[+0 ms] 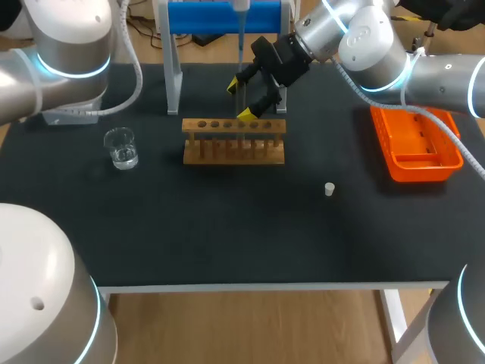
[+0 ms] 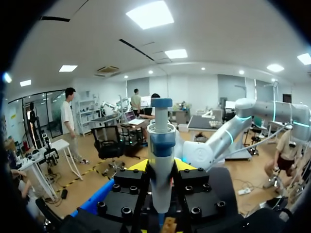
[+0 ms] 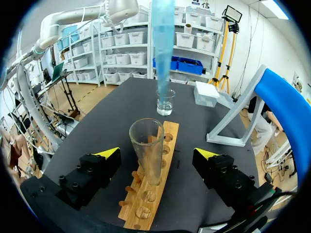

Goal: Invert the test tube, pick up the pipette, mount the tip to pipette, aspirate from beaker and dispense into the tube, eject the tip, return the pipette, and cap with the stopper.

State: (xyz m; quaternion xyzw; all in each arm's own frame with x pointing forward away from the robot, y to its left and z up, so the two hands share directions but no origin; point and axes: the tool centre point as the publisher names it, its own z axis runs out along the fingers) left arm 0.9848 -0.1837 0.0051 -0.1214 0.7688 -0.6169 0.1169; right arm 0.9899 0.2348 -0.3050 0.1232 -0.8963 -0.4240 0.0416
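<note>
- The left gripper point(image 2: 161, 167) is clamped on the pipette point(image 2: 161, 141), with a yellow finger pressed against each side of its barrel.
- The pipette is held high over the far side of the table point(image 1: 227, 227), and only its lower end shows in the head view.
- The blue tip point(image 3: 163, 43) is on the pipette and points straight down.
- From the right wrist, the tip's end hangs above the rack point(image 1: 235, 144), a little beyond the tube point(image 3: 147, 150). I can't tell whether it is exactly over the tube's mouth.
- The tube stands upright in a hole of the wooden rack, mouth up. I can't make out any liquid in it.
- The right gripper point(image 1: 241, 99) sits low at the rack with its fingers spread wide.
- The tube stands between the fingers with a clear gap on both sides, so nothing is gripped.
- The beaker point(image 1: 121, 148) stands left of the rack, well apart from it, with a little clear liquid at the bottom.
- The white stopper point(image 1: 330, 189) lies alone on the black mat, right of the rack and nearer the front edge.
- An orange tray point(image 1: 417, 144) sits at the right side of the table, under the right arm.
- The blue-topped stand point(image 1: 227, 17) is behind the rack at the far edge.
</note>
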